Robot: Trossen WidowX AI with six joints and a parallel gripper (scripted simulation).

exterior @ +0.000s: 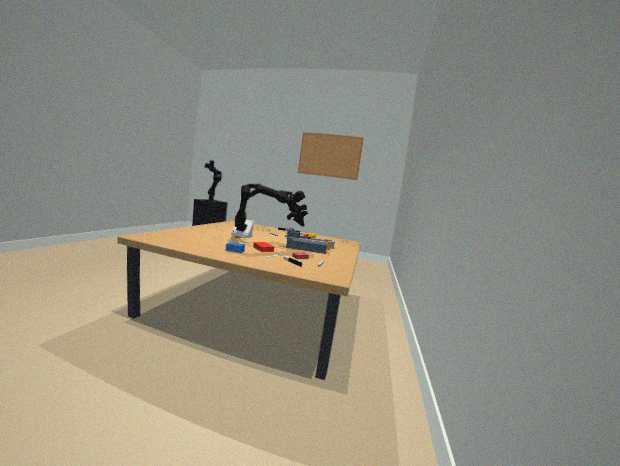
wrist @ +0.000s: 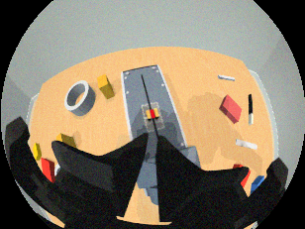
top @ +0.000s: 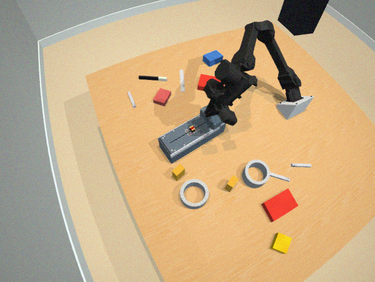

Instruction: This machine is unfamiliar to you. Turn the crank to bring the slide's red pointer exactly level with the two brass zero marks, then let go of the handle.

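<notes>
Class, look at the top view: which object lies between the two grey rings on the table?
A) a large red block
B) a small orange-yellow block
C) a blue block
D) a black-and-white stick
B: the small orange-yellow block sits between the grey round ring and the grey ring with a handle.

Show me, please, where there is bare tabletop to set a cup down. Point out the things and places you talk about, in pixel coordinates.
Bare wood lies between the red slab [top: 280,205] and the left ring [top: 194,193] [wrist: 74,99]. It is crowded around the machine [top: 191,139] [exterior: 306,244] [wrist: 144,88], beneath the gripper [top: 218,116].
</notes>
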